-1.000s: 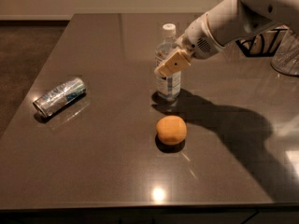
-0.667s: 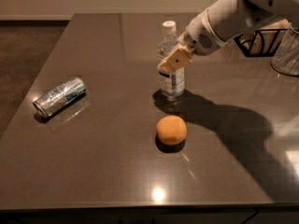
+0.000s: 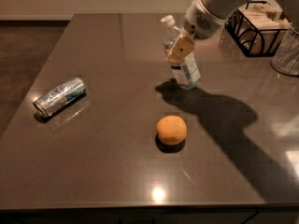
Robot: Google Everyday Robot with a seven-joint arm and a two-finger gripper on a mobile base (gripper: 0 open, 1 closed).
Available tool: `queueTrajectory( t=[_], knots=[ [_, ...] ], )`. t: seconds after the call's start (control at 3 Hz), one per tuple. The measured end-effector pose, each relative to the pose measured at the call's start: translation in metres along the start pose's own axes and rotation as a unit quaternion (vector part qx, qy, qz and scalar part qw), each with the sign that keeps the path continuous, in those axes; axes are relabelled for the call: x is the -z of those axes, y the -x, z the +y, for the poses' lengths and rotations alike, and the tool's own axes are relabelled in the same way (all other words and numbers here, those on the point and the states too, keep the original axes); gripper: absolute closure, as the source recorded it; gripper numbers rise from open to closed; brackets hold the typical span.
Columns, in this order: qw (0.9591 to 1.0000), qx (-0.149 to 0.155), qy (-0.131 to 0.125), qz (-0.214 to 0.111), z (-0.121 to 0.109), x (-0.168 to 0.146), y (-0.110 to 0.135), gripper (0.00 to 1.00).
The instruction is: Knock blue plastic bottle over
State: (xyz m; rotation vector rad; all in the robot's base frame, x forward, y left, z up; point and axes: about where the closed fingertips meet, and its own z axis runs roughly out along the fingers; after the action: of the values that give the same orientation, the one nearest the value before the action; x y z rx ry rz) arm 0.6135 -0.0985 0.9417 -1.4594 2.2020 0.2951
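Leaning bottle (image 3: 186, 72) touches end effector (image 3: 179, 50) (orange (image 3: 171, 129) nearby).

White, smooth casing is noted on the arm (image 3: 219, 1), which is built of rounded, cylinder-like segments and is cut off by the top edge. A greyish patch is seen at the joint near that edge. The wrist housing (image 3: 203, 18) is recorded as white and bulbous, with a pale grey round disc set into its face. The gripper (image 3: 180, 49) is located at the arm's lower end, upper centre-right, in front of the blue plastic bottle (image 3: 186, 73). Its tip piece is logged as tan, flat-sided, blocky, marked by one small dark dot.
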Motion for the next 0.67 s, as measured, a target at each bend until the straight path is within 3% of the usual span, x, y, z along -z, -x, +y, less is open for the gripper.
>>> queueTrajectory(
  t=[0.33,0.67],
  knots=[
    [0.9971,0.017,0.017,0.073,-0.012,-0.011,-0.004,1.0],
    [0.9903,0.046,0.039,0.125,-0.016,-0.028,-0.003,1.0]
  ],
)
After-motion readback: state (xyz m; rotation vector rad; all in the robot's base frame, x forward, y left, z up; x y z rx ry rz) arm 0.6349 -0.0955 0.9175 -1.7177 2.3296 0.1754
